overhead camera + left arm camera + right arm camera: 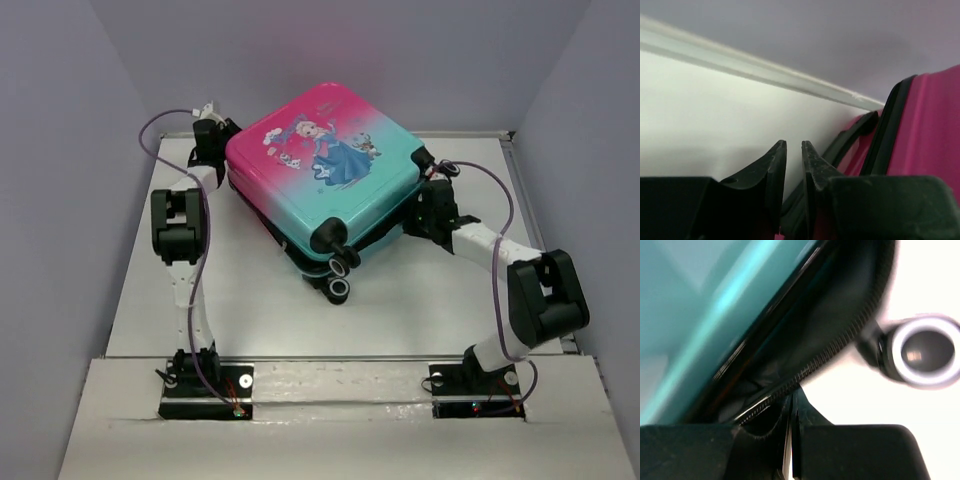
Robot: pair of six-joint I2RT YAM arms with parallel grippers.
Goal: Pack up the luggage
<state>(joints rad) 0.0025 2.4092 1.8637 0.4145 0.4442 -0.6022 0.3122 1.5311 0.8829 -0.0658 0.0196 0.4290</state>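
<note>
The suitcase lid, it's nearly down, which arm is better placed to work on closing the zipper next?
Probably the right. Its gripper sits right at the zipper teeth of the suitcase, while the left gripper points past the pink edge.

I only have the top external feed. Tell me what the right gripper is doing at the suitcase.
Observer: In the right wrist view the right gripper is nearly shut, its tips at the zipper edge of the luggage. I cannot tell whether it is pinching that edge.
Operator: Report whether the case is zipped there.
Observer: No. A dark gap shows between the teal shell and the zipper edge.
Operator: Now the left side.
Observer: In the left wrist view the left gripper has a narrow slit between its fingers, with nothing in it, beside the pink shell.
Operator: Say what is beside the right gripper.
Observer: A black wheel with a pale rim, blurred.
</note>
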